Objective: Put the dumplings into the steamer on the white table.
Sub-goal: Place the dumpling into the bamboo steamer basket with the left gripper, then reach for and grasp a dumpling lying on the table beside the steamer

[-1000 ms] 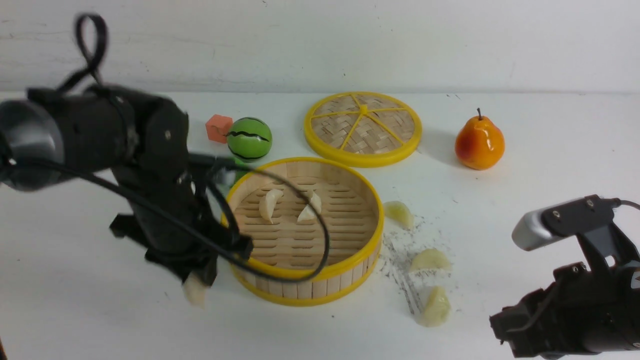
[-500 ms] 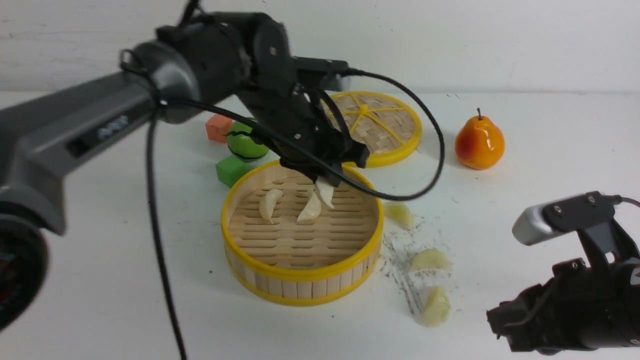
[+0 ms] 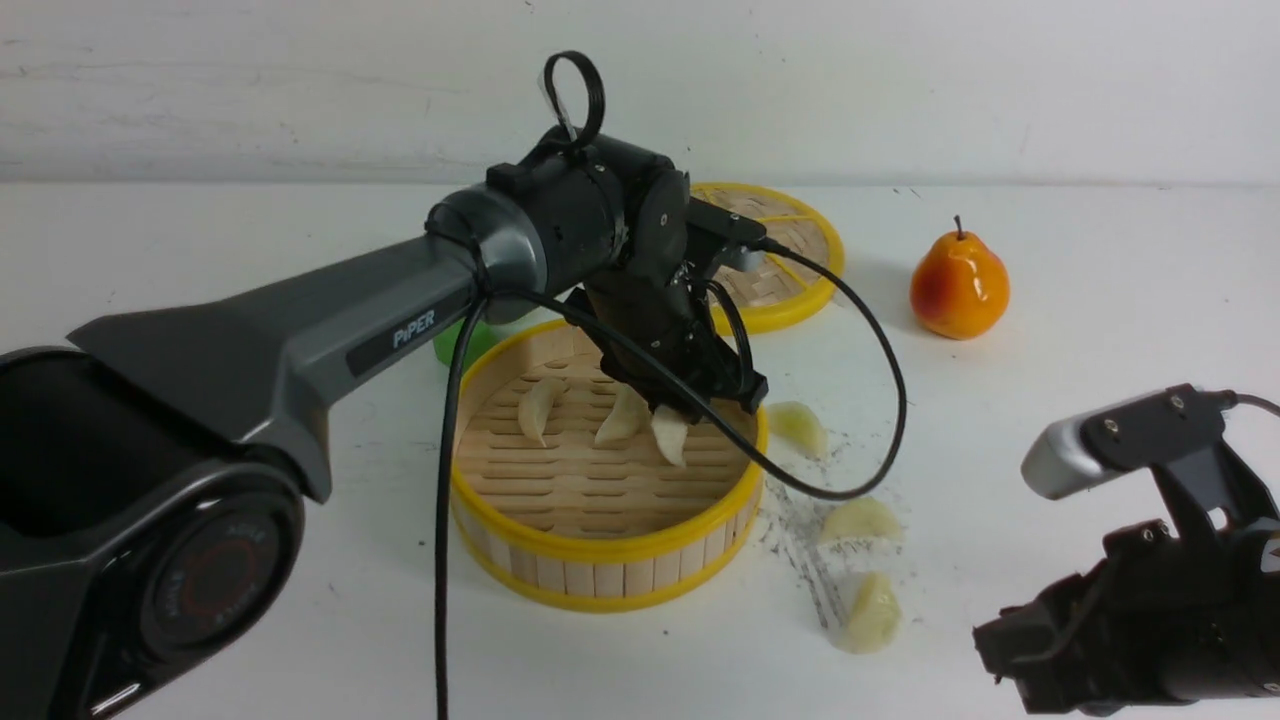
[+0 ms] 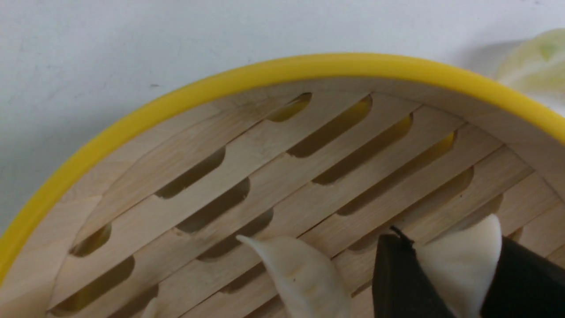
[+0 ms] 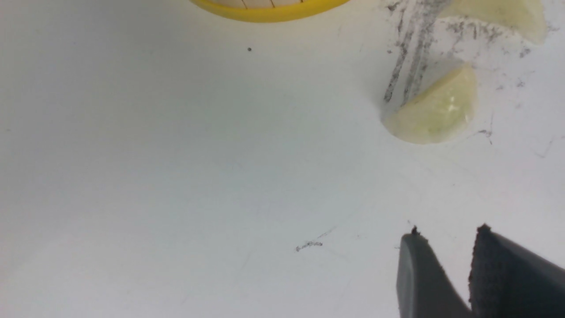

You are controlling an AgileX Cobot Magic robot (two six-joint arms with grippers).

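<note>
The steamer, a round slatted basket with a yellow rim, stands mid-table. My left gripper hangs low inside its right half, opening around a cream-white dumpling that points down at the slats. In the left wrist view that dumpling fills the gap between both fingers. Two more white dumplings lie on the steamer floor. Three pale yellow-green dumplings lie on the white table, right of the steamer. My right gripper hovers near the closest one, slightly open and empty.
The woven yellow-rimmed lid lies behind the steamer, partly hidden by my left arm. An orange pear stands at the back right. A green thing peeks out behind the left arm. The arm's black cable loops over the steamer's right rim.
My left arm swung from the steamer's front left, over the rim, carrying the white dumpling into the steamer's right half. The right arm barely moved.
</note>
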